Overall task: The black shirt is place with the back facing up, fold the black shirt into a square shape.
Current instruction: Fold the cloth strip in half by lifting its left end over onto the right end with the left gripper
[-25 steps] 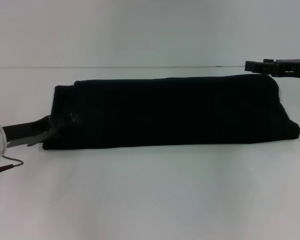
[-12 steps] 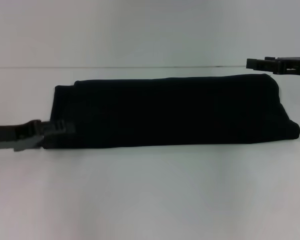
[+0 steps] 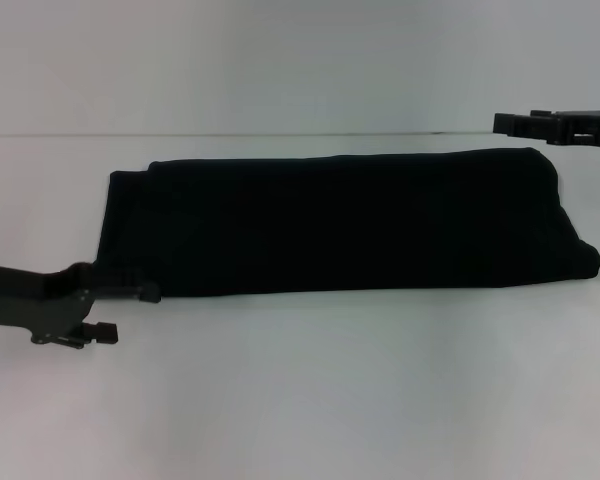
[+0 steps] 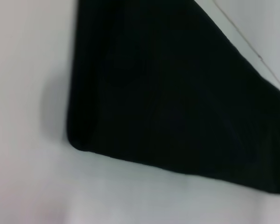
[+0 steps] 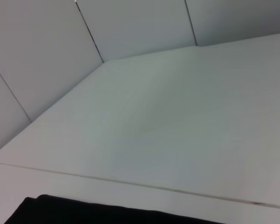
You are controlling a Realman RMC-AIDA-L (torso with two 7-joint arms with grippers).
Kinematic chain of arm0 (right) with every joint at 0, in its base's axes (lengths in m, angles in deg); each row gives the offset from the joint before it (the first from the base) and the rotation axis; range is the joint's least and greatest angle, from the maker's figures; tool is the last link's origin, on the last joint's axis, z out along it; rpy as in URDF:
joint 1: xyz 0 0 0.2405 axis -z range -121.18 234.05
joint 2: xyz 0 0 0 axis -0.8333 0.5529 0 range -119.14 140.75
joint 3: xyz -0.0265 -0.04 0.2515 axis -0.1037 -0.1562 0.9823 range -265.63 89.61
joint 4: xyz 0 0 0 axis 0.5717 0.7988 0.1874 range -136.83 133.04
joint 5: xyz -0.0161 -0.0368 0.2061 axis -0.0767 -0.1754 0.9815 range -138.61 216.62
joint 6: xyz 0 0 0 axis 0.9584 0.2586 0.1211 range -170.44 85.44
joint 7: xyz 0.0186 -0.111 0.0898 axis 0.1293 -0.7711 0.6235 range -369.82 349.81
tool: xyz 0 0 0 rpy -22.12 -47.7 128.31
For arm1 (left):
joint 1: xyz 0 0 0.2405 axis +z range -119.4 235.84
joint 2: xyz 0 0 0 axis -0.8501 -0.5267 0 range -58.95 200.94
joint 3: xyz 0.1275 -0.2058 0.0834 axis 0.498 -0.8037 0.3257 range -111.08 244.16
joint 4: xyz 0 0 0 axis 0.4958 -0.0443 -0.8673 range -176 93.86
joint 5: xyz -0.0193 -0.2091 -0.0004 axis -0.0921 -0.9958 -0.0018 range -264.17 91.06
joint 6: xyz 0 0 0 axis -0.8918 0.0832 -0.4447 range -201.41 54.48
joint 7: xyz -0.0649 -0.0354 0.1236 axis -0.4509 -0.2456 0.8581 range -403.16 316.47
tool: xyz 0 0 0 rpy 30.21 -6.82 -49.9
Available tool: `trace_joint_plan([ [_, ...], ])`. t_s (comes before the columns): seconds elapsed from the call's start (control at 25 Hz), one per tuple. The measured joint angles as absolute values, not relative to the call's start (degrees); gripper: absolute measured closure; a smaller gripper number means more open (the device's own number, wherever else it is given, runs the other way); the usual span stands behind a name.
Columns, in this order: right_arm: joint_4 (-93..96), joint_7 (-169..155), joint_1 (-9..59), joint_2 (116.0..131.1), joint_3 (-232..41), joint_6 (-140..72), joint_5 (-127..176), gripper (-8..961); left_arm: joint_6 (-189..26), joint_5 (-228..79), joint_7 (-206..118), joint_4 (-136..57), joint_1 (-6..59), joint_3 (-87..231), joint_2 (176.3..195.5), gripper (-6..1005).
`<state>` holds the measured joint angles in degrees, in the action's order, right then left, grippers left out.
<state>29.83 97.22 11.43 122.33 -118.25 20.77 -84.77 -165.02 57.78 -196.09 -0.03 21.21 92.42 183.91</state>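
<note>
Shifted since the earlier frame, the left gripper [image 3: 120, 312] sits at the near left corner of the black shirt [image 3: 340, 222], fingers parted, one touching the hem. The shirt lies folded as a long band across the white table [image 3: 330, 390]. The right gripper [image 3: 510, 124] hangs beyond the far right corner; its finger state cannot be told.

Left wrist view: the shirt's [image 4: 177, 98] rounded corner on the table [image 4: 28, 112].

Right wrist view: the shirt's [image 5: 98, 213] edge, the table [image 5: 177, 130] beyond.

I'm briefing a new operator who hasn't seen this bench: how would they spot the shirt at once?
On the white table, a long dark band lies crosswise: the black shirt, folded into a flat strip. It is soft plain fabric, unlike the hard left gripper at its near corner and the right gripper by its far corner.
</note>
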Motion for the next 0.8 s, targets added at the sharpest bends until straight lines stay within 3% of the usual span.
trace_joint_plan([
  [0.8,29.9,97.3,11.1,122.42,-118.0,20.7,-84.7,219,-152.1,57.5,-208.2,-5.9,20.9,88.0,183.95,65],
])
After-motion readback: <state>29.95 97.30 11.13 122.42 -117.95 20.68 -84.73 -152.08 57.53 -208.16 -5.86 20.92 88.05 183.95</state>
